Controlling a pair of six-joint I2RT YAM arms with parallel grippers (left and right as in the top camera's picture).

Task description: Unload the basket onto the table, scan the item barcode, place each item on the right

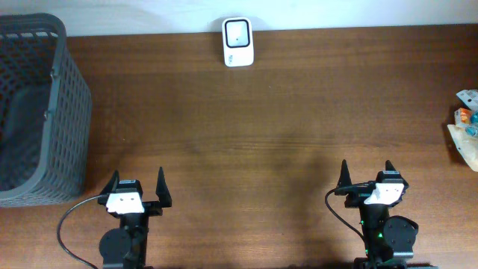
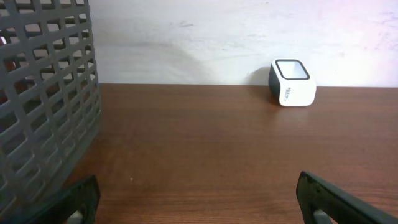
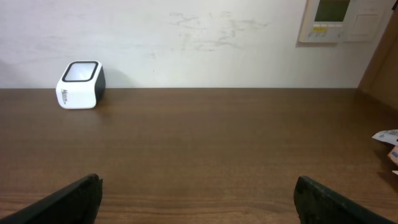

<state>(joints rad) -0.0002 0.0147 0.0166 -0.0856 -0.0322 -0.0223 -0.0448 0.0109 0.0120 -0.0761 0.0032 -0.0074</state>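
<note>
From overhead we see the wooden desk [image 1: 261, 134] with a white barcode scanner [image 1: 238, 42] at its far edge, about midway along, its dark-rimmed window facing up. A grey mesh basket [image 1: 71, 112] stands at the far left. The item, a crinkled packet [image 1: 467, 127] with blue and orange on it, lies at the right edge, partly cut off by the frame and well apart from the scanner. The left jaws and the right jaws sit at the near edge, both spread wide and holding nothing.

In the left wrist view the left jaws show as two dark tips in the bottom corners, wide apart over bare desk [image 2: 205, 143]. The basket [image 2: 43, 93] fills the left side. The scanner [image 2: 292, 84] stands ahead to the right, by the white wall [image 2: 205, 37].

In the right wrist view the right jaws are likewise wide and hold nothing. The scanner [image 3: 79, 84] stands far left by the wall. A corner of the packet [image 3: 387, 138] shows at the right edge — we cannot make out a barcode on it — and a pale wall panel [image 3: 336, 22] hangs above.
</note>
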